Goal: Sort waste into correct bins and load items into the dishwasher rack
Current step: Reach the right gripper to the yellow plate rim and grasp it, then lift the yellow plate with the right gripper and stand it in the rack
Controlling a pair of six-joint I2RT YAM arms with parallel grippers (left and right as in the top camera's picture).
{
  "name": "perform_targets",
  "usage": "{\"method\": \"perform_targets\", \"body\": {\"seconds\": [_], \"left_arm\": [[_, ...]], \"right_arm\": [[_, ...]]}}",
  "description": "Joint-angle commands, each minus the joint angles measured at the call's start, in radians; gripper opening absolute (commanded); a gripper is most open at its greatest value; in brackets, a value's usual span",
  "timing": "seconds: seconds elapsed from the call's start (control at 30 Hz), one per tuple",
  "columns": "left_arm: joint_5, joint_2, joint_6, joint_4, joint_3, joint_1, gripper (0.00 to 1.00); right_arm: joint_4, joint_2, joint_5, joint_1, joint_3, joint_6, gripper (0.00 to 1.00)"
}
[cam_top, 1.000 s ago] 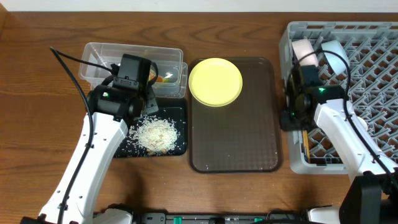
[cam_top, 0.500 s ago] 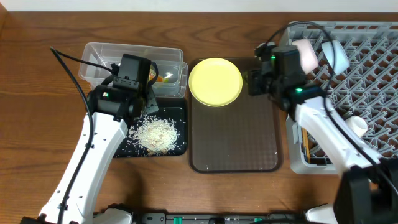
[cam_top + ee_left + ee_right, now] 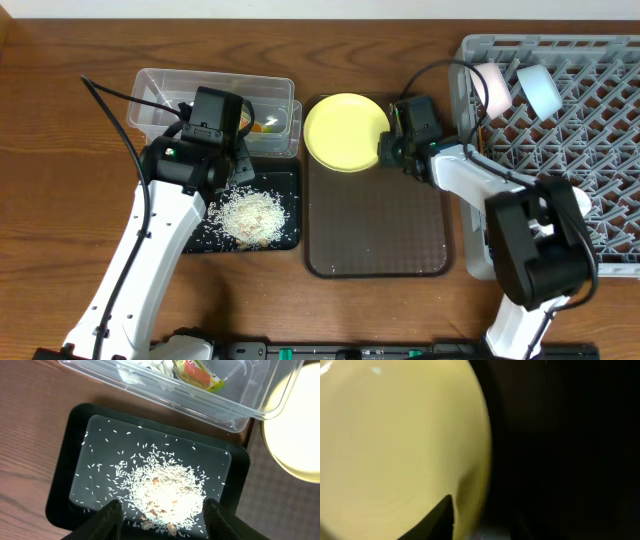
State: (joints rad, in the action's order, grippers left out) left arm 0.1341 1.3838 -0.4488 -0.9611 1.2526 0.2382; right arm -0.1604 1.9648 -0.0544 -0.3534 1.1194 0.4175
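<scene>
- The right gripper (image 3: 386,152) sits at the right-hand rim of the yellow plate (image 3: 343,130).
- In the right wrist view, one dark finger (image 3: 445,519) shows low in the frame against the plate's edge. The other finger is out of sight, so I cannot tell whether the jaws are apart or clamped on the rim.
- The plate lies on the brown serving tray (image 3: 375,235), which spreads out behind and beside the right jaws.
- The left gripper (image 3: 162,506) hangs with its jaws wide apart and nothing held.
- A pile of rice (image 3: 167,491) lies just ahead of the gap between them, on a black tray (image 3: 64,477).
- Beyond the rice, further ahead of the left jaws, stands a clear plastic bin (image 3: 150,391) with wrappers inside.
- The dishwasher rack (image 3: 600,160) is to the right of the right gripper, with a pink cup (image 3: 488,86) and a pale cup (image 3: 538,88) in it.
</scene>
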Motion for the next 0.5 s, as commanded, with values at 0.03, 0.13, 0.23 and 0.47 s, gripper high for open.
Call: {"method": "perform_targets", "body": {"seconds": [0.03, 0.13, 0.23, 0.47], "left_arm": [[0.008, 0.003, -0.006, 0.001, 0.005, -0.002, 0.55], [0.009, 0.003, -0.006, 0.001, 0.005, -0.002, 0.55], [0.009, 0.003, -0.006, 0.001, 0.005, -0.002, 0.55], [0.009, 0.003, -0.006, 0.001, 0.005, -0.002, 0.55]], "right_arm": [[-0.010, 0.043, 0.020, -0.008, 0.011, 0.095, 0.18], [-0.011, 0.030, 0.021, -0.004, 0.012, 0.089, 0.07], [-0.026, -0.017, 0.020, 0.014, 0.012, 0.045, 0.01], [-0.171, -0.261, 0.090, 0.097, 0.012, -0.135, 0.01]]}}
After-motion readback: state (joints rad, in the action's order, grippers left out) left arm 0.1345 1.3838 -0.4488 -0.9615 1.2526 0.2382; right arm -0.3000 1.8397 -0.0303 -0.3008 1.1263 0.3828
